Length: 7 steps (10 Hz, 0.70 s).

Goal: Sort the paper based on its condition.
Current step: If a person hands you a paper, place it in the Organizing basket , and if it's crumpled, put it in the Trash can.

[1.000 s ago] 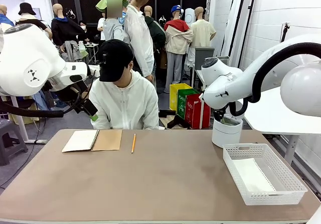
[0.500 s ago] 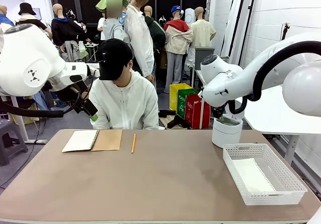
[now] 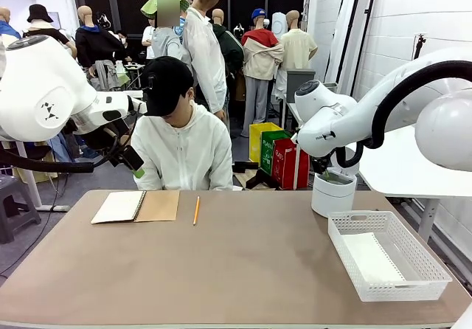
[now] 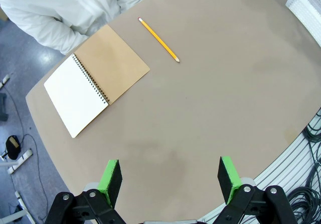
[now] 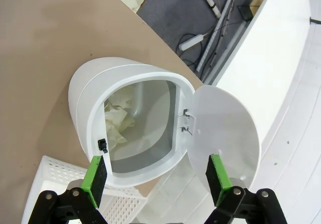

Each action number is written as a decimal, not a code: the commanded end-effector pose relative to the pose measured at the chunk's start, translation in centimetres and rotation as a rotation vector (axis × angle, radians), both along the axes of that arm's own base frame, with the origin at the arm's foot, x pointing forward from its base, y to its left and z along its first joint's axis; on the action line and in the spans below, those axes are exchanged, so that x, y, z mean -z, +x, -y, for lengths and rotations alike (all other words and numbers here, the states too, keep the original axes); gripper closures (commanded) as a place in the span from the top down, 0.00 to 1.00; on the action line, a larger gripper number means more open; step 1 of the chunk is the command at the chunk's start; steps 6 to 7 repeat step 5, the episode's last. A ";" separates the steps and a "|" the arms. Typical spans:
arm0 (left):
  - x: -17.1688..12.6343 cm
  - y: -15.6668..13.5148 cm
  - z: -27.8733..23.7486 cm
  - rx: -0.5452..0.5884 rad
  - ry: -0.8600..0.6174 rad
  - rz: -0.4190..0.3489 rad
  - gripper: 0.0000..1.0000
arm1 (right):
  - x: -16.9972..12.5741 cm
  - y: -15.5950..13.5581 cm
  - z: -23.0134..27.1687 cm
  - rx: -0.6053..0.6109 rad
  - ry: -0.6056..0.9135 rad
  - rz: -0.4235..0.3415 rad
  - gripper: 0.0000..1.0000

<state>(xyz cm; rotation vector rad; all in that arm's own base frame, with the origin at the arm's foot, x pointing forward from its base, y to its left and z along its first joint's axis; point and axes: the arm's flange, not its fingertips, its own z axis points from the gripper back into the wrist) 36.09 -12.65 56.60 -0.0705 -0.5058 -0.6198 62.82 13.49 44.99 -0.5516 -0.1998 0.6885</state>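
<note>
We see crumpled paper (image 5: pixel 116 117) lying inside the small white bin (image 3: pixel 333 192) at the far right, and a smooth sheet (image 3: pixel 371 259) flat in the mesh basket (image 3: pixel 354 278) nearer us. Our right gripper (image 5: pixel 156 176) hovers over the bin, fingers wide and empty; our left gripper (image 4: pixel 170 180) is equally wide above bare table (image 4: pixel 220 98). Paper is light and soft: pinch a ball's folds, lift a sheet by its edge

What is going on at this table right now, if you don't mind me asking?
The robot is sorting paper. Its right gripper hangs open above a small white bin with its lid swung aside and crumpled paper inside. A flat sheet lies in the white basket beside it. The left gripper is open above the table, holding nothing. A person sits behind an open notebook and a pencil.
</note>
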 end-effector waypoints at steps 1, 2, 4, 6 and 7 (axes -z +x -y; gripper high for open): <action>-0.1 0.0 -0.1 0.002 -0.006 0.001 1.00 | 0.1 0.0 0.1 -0.006 -0.001 -0.005 1.00; -0.1 0.0 -0.1 0.002 -0.006 0.001 1.00 | 0.1 0.0 0.1 -0.006 -0.001 -0.005 1.00; -0.1 0.0 -0.1 0.002 -0.006 0.001 1.00 | 0.1 0.0 0.1 -0.006 -0.001 -0.005 1.00; -0.1 0.0 -0.1 0.002 -0.006 0.001 1.00 | 0.1 0.0 0.1 -0.006 -0.001 -0.005 1.00; -0.1 0.0 -0.1 0.002 -0.006 0.001 1.00 | 0.1 0.0 0.1 -0.006 -0.001 -0.005 1.00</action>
